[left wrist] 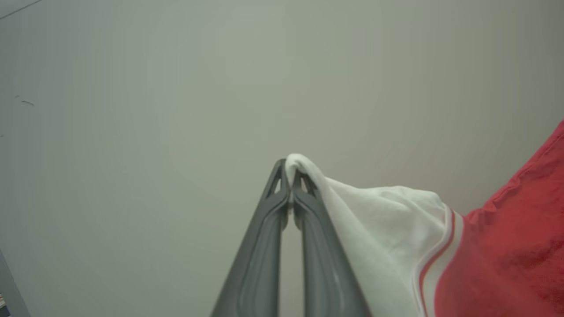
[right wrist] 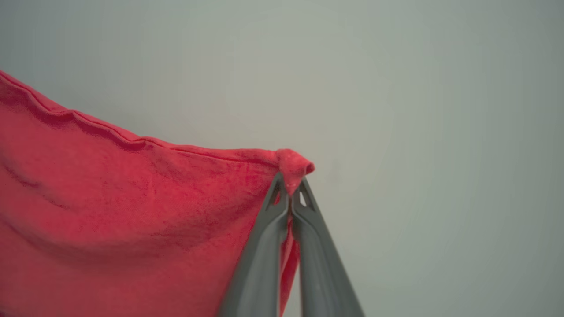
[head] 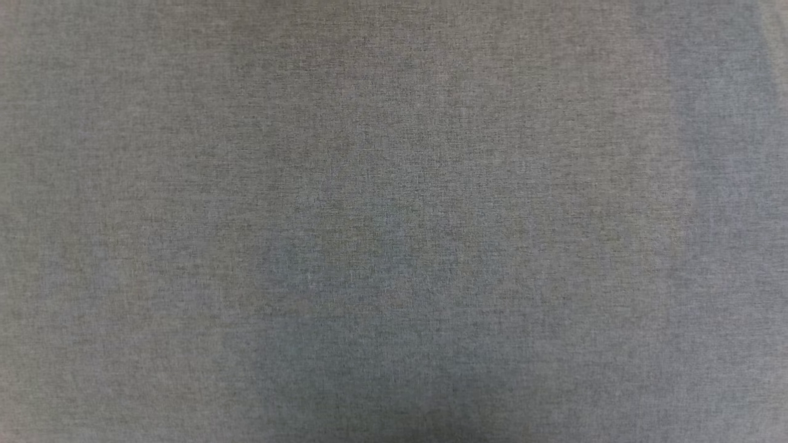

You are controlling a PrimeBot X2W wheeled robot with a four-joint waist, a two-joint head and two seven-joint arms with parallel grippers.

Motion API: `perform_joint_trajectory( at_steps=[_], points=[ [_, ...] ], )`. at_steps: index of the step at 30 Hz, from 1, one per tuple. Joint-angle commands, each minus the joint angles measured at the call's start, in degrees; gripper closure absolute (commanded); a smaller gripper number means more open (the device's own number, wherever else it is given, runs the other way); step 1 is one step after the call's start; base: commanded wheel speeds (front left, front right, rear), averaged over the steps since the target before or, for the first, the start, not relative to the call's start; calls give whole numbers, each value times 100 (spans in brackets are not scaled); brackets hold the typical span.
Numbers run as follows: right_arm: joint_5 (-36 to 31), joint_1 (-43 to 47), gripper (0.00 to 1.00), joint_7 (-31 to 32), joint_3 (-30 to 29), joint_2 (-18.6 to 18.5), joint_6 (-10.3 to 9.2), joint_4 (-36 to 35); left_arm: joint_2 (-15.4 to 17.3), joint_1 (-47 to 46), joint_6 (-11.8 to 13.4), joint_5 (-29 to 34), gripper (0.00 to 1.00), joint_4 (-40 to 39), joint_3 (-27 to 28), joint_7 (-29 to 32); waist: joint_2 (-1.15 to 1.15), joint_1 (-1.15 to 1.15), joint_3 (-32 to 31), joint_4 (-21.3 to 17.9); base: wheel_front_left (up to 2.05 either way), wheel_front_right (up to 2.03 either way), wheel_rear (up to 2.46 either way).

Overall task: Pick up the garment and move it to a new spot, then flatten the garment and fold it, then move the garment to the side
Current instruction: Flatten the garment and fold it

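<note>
The garment is a red shirt with a white sleeve edged in red-and-white trim. In the left wrist view my left gripper [left wrist: 290,176] is shut on the tip of the white sleeve [left wrist: 387,211], and the red body [left wrist: 515,246] hangs to the right. In the right wrist view my right gripper [right wrist: 290,187] is shut on a bunched red corner of the garment [right wrist: 132,211], whose hemmed edge runs up to the left. The cloth hangs stretched between both grips. The chest lettering is hidden.
The head view looks onto a plain grey woven surface [head: 394,221]. Behind both grippers lies a pale, bare background [left wrist: 176,110], with a dark edge at the left wrist view's lower left corner [left wrist: 9,281].
</note>
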Motion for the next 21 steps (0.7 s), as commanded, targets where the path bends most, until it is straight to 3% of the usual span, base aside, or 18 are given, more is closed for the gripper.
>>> perform_joint_trajectory(
  at_steps=[1,11,16,21],
  points=[
    [26,169,100,-111,164,17,-4,82,24,193,-12,-103,100,100,-35,-78,0,-1,36,-2,0,0,0],
    [583,1506,100,-944,1116,21,-4,626,148,1953,104,-370,100,317,-6,-360,0,-1,-431,-13,0,0,0],
    [982,2276,100,-1195,1573,-84,-4,542,248,3207,284,-381,100,-290,72,-369,0,-1,-896,35,0,0,0],
    [1432,3291,100,-1333,2016,-415,-4,148,397,4787,584,-406,100,-1101,106,-371,0,-1,-1454,107,0,0,0]
  ],
)
